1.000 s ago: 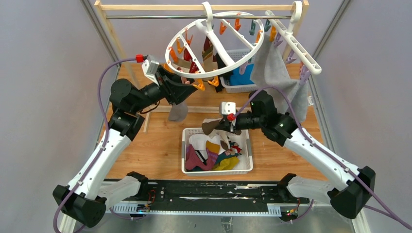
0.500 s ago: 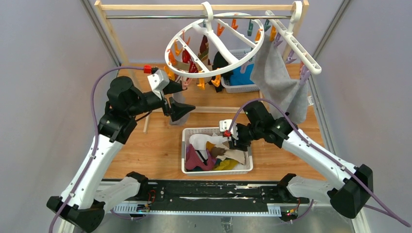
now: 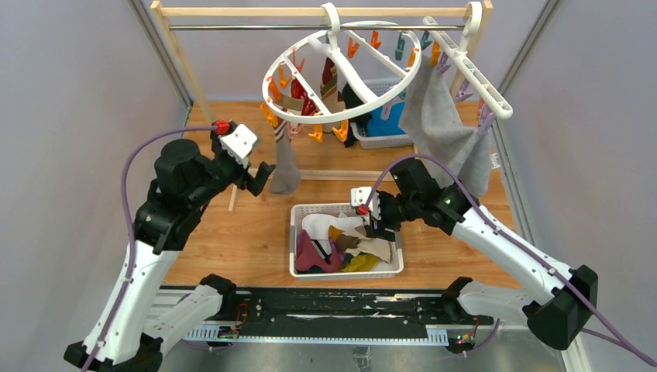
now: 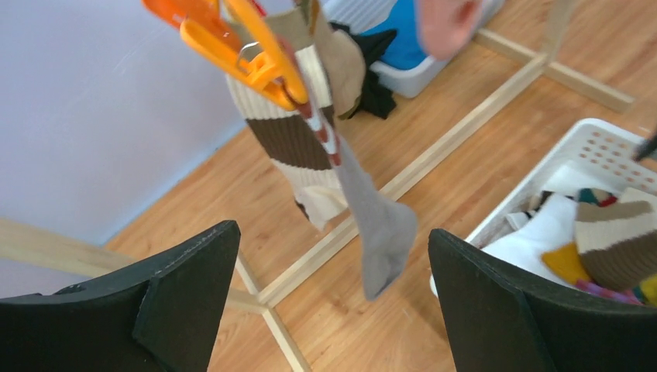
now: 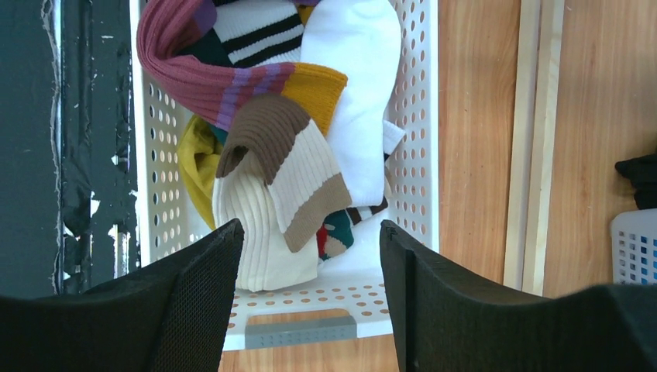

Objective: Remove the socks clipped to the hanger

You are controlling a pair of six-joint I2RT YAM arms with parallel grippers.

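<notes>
The round white hanger (image 3: pixel 341 74) hangs from the rail with several socks clipped under it. A long grey sock (image 3: pixel 285 172) dangles lowest. My left gripper (image 3: pixel 263 174) stands open just left of it, holding nothing. In the left wrist view the grey sock (image 4: pixel 380 232) and a brown-cream striped sock (image 4: pixel 298 147) hang from an orange clip (image 4: pixel 232 35), beyond my gripper (image 4: pixel 329 236). My right gripper (image 3: pixel 377 225) is open over the white basket (image 3: pixel 298 263). Below that gripper (image 5: pixel 310 232), a brown-cream sock (image 5: pixel 302 167) lies loose among others in the basket (image 5: pixel 418 116).
A large grey cloth (image 3: pixel 445 136) hangs from the straight white clip rack (image 3: pixel 469 66) at the right. A second basket (image 3: pixel 383 128) with blue contents stands at the back. The wooden frame's floor bars (image 3: pixel 325 175) run between that basket and the white one.
The left gripper opened and drew back to the left; the grey sock still hangs clipped. The right gripper came down to the basket, opened, and let the brown-cream sock go.
</notes>
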